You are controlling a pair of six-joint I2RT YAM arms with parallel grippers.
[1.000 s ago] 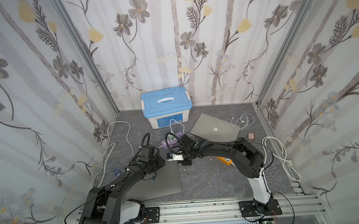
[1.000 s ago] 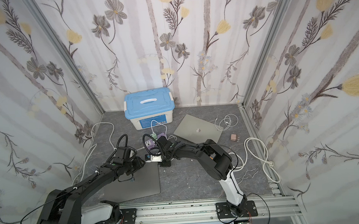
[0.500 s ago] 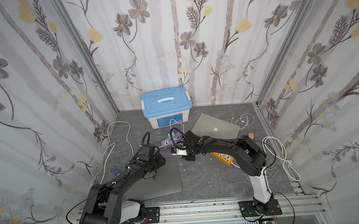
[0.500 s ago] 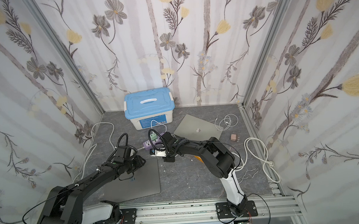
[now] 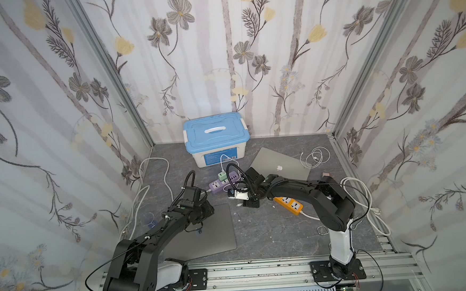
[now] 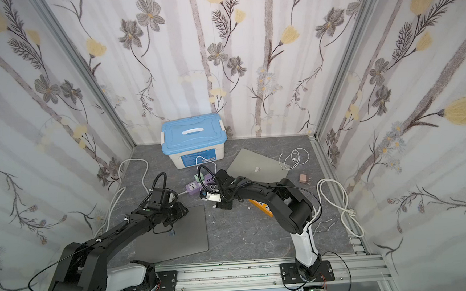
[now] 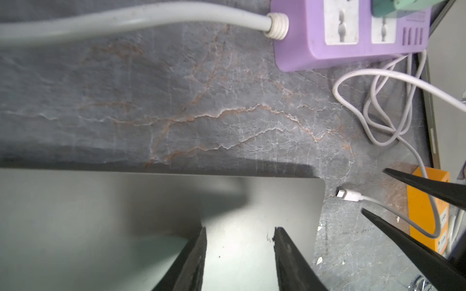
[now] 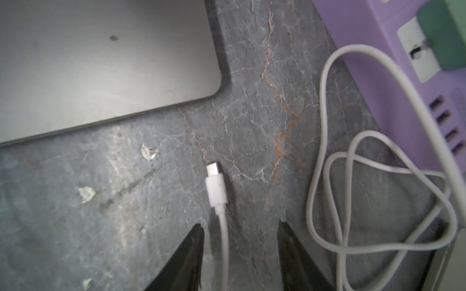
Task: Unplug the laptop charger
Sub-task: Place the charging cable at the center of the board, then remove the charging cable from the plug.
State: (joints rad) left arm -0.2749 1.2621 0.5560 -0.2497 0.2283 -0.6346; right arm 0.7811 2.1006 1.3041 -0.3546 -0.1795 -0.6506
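Item: charger connector (image 8: 214,186), white, on its cable. We find it lying on the table (image 8: 252,113) just beside the closed laptop's (image 8: 100,63) corner, not touching it.
Right gripper (image 8: 240,224): jaws spread, straddling the cable, grasping nothing.
Left gripper (image 7: 240,229): jaws parted over the laptop lid, empty.
Purple power strip (image 7: 353,37): near the laptop.

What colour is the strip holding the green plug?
Purple; power strip shows best in left wrist view.
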